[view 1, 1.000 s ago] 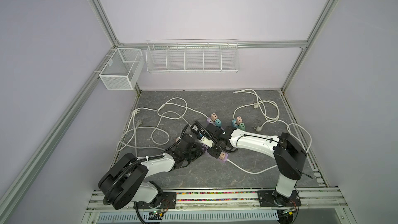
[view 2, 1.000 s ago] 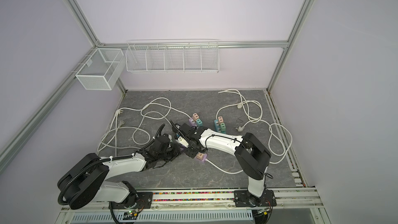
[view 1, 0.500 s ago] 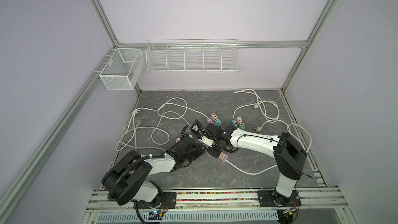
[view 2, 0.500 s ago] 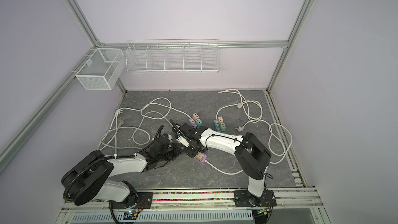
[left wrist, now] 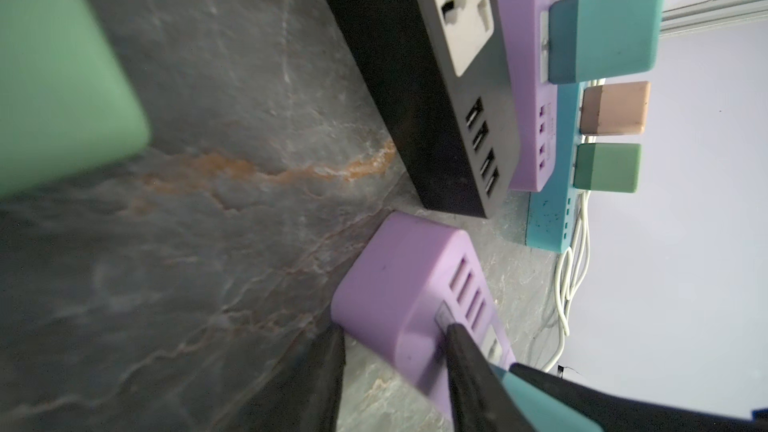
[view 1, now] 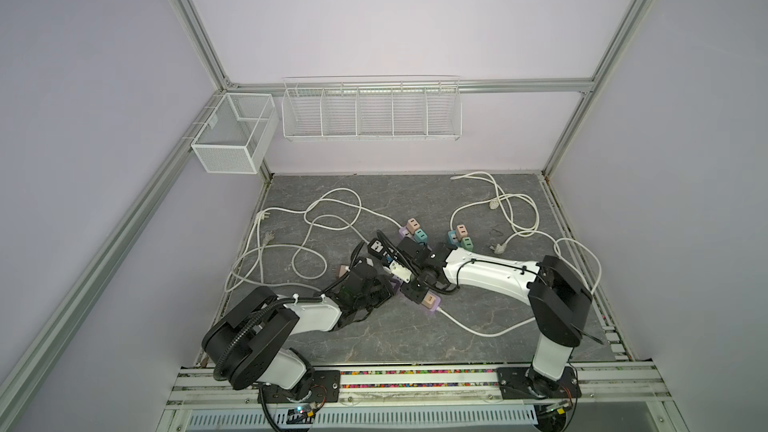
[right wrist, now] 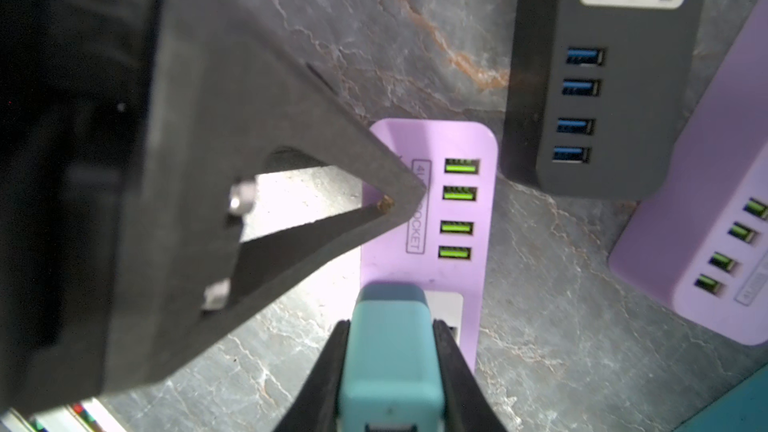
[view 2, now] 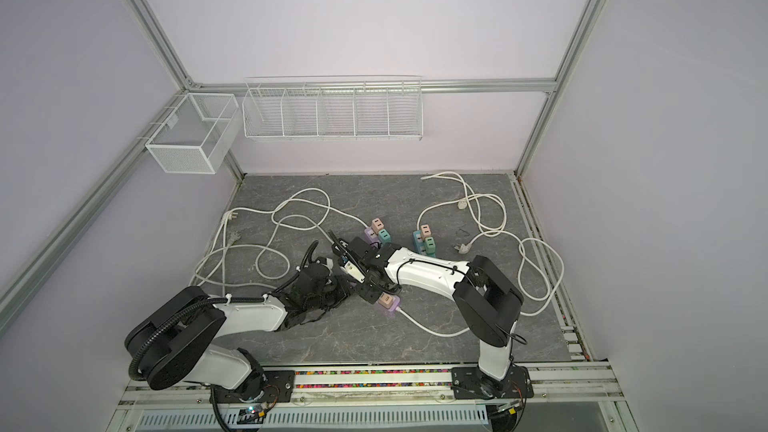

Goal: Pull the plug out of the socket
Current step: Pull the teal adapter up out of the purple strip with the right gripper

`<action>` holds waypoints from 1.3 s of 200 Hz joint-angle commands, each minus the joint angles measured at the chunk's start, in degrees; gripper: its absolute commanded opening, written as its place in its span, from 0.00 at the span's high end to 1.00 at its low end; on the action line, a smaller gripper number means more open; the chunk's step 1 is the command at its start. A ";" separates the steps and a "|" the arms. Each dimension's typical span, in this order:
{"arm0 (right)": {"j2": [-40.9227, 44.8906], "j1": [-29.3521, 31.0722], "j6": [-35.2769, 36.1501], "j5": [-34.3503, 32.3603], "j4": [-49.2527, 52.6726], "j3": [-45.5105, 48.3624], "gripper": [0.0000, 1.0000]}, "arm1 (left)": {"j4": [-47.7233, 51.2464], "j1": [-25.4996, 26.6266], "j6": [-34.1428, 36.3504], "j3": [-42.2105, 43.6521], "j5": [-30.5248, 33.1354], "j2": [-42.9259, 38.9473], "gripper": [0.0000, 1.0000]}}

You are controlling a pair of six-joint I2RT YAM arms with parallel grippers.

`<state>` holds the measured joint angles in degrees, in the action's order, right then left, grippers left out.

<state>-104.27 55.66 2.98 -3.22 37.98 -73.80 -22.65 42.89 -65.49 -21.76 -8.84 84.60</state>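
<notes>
Plug [right wrist: 390, 359], teal, is sitting in the purple socket strip [right wrist: 419, 272], just beside its row of green USB ports [right wrist: 459, 209].

Right wrist view: my right claw [right wrist: 392, 328] is clamping the plug, with one finger [right wrist: 328, 367] pressing on each flank. The tip of my left claw [right wrist: 399, 201] is resting on the strip's top face, next to the ports. A black power strip [right wrist: 582, 76] is lying just past the purple end, and a second purple strip [right wrist: 706, 243] is lying beyond it.

Left wrist view: the socket strip's end is sitting between my left fingers [left wrist: 465, 367]. One is lying on the top face by the ports; the other is sitting low at the strip's side. I cannot tell whether they are squeezing. The plug is showing only as a teal sliver behind the upper finger. Farther off, a blue strip [left wrist: 552, 222] is lying beyond the second purple strip.

Both top views: my left arm [view 1: 311, 317] and right arm [view 1: 486, 274] are meeting low over the middle of the grey slab [view 1: 374, 338]. The claws are hiding the plug. The socket strip's other end is poking out below my right wrist, with a white cable [view 1: 492, 335] trailing from it.
</notes>
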 commanded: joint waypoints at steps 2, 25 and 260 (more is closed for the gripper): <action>2.28 0.51 0.07 -0.03 -1.89 0.06 0.77 | 14.81 0.52 -0.88 2.96 3.18 3.35 0.57; 2.31 0.79 -0.99 2.29 -3.12 0.56 0.77 | 15.36 0.52 -0.96 3.01 3.66 3.42 0.57; 3.17 -1.84 1.21 -1.24 -1.46 -1.99 0.78 | 23.18 0.52 -0.35 0.03 4.88 7.61 0.65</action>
<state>-103.48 54.54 1.80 -3.49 36.53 -72.82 -19.16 43.20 -66.41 -25.45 -7.94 86.85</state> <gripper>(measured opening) 0.298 0.351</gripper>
